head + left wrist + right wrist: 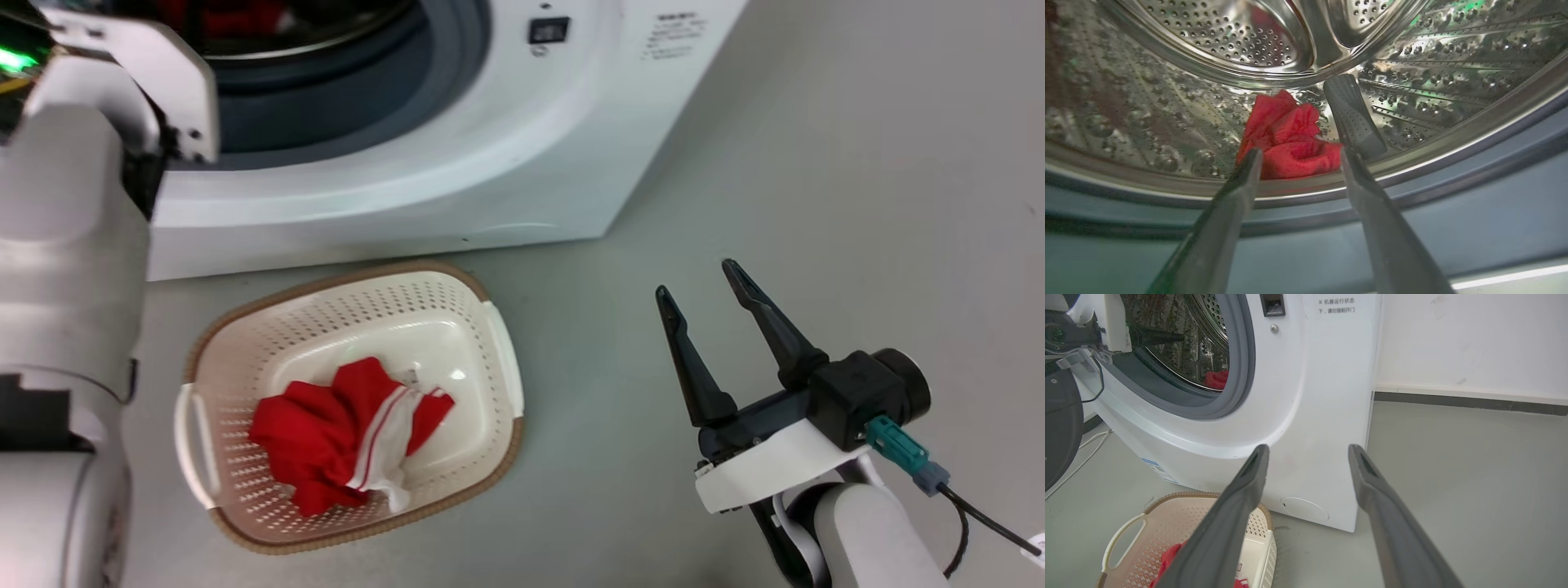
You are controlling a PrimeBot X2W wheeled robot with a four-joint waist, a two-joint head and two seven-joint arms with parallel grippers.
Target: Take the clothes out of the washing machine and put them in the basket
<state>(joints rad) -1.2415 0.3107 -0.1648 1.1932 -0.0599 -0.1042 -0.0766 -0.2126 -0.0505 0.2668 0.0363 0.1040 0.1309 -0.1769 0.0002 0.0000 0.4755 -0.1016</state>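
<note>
Reaching into the washing machine (pixel 490 163), the left tool (pixel 1301 152) aims wide-spread fingers (pixel 1229 212) toward a red garment (pixel 1290 139) on the drum (pixel 1167 122) floor, ready to pinch it. A striped garment (pixel 351 433) lies in the basket (pixel 245 343), parked close below for a short drop. The right tool (pixel 694 278) hangs spread, empty.

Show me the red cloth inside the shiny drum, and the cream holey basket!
Crumpled red cloth (pixel 1290 143): left wrist view, middle of the heap.
Cream perforated plastic basket (pixel 326 314): head view, bare far wall.
</note>
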